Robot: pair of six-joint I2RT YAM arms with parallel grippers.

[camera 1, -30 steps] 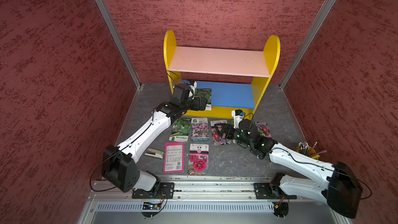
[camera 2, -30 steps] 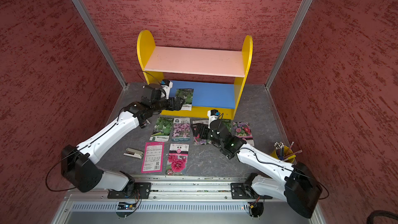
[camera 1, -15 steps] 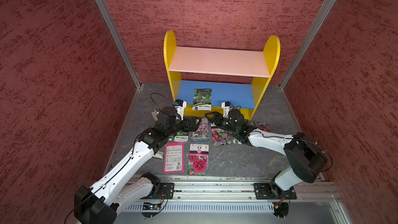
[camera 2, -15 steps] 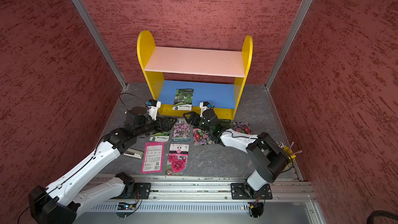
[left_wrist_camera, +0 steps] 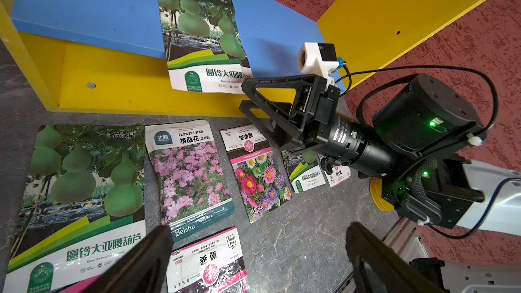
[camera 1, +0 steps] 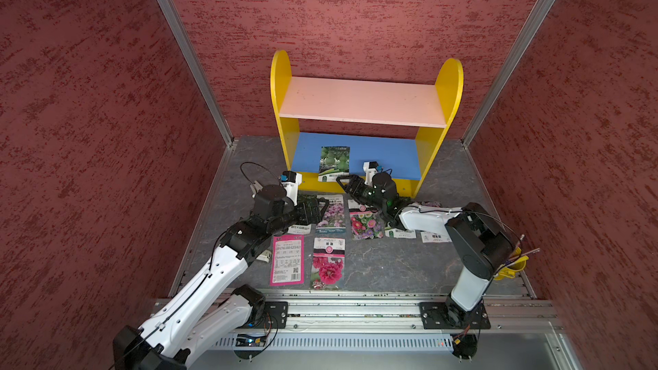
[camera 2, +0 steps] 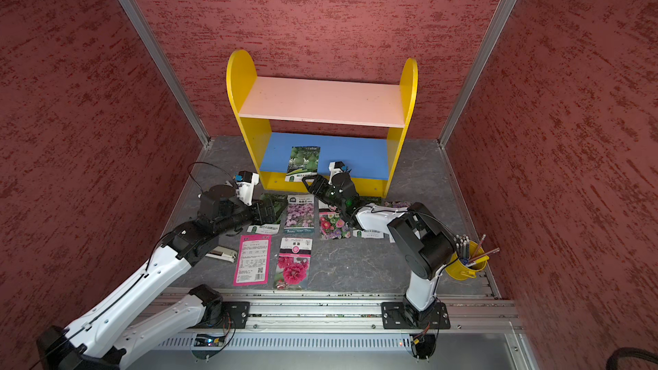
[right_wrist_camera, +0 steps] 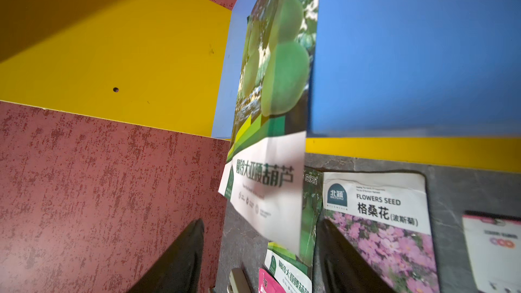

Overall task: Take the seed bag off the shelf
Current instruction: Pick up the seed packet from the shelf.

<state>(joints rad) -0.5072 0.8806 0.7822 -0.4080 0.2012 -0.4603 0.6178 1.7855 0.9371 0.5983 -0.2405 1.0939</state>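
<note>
Lying on the blue lower board (camera 1: 384, 154) of the shelf (camera 1: 363, 101), the seed bag (camera 1: 334, 161) is hanging its white bottom edge over the board's front. That overhanging edge is sitting between the fingers of the right end effector (right_wrist_camera: 262, 226), whose jaws are standing apart, not clamped on it. The left end effector (camera 1: 320, 208) is hovering with jaws wide apart over other seed packets (camera 1: 333, 213) spread on the tabletop (camera 1: 374, 261) in front of the shelf.

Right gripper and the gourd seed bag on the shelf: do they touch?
Apart. The right wrist view shows gaps between both fingers and the overhanging seed bag.
</note>
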